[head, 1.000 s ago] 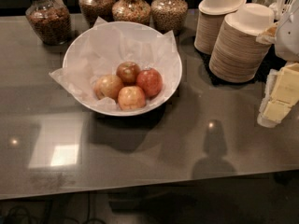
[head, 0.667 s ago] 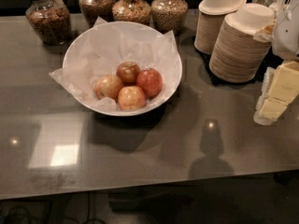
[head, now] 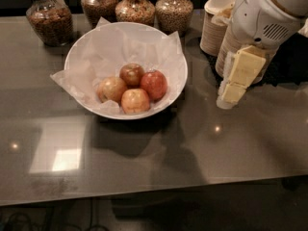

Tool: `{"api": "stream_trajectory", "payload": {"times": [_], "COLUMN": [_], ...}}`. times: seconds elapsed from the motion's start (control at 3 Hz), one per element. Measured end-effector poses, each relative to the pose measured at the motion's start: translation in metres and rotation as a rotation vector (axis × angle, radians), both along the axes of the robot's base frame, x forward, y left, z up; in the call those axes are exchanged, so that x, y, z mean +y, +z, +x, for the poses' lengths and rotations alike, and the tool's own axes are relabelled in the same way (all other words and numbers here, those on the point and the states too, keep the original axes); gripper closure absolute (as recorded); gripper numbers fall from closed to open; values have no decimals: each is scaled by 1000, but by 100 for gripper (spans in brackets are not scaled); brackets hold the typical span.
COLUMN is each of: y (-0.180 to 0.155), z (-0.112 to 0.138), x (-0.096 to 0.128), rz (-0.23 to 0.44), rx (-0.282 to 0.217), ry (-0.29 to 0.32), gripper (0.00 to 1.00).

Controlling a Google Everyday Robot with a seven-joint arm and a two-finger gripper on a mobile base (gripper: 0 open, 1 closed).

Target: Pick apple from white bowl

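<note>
The apple [head: 131,73], dull brownish-red and the darkest, lies at the back of a cluster of several apples in the white bowl [head: 79,47], which is lined with crumpled white paper. A brighter red apple [head: 154,84] lies to its right, and two pale yellow-pink apples [head: 112,89] [head: 135,100] lie in front of it. My gripper [head: 226,99], with cream-coloured parts, hangs from the white arm [head: 262,18] to the right of the bowl. It is above the tabletop, outside the rim, and touches no apple.
Several glass jars of grains and nuts [head: 135,6] stand along the back edge behind the bowl. Stacks of beige paper bowls and cups [head: 214,25] stand at the back right, partly behind the arm. The dark glossy table [head: 144,162] ends at the front edge.
The arm and gripper have moved left from the right edge into view, closer to the bowl and in front of the paper stacks. The apples and bowl have not moved.
</note>
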State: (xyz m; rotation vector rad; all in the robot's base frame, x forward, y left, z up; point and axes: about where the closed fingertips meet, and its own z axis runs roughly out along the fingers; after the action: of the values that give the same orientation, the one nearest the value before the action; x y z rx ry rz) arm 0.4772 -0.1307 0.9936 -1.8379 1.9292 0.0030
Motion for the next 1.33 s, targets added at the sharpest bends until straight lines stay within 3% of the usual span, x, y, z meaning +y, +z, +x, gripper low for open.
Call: {"api": "stream_trajectory", "payload": {"times": [0.33,0.67,1.0,1.33], "y": [8,12,8,6], "z": [4,2,14,31], "x": [43,42,55,77], "rz": [40,51,132,201], "rx": [-29,-45,-57,-58], "ry": [126,114,114,166], "gripper": [0,0,0,18]}}
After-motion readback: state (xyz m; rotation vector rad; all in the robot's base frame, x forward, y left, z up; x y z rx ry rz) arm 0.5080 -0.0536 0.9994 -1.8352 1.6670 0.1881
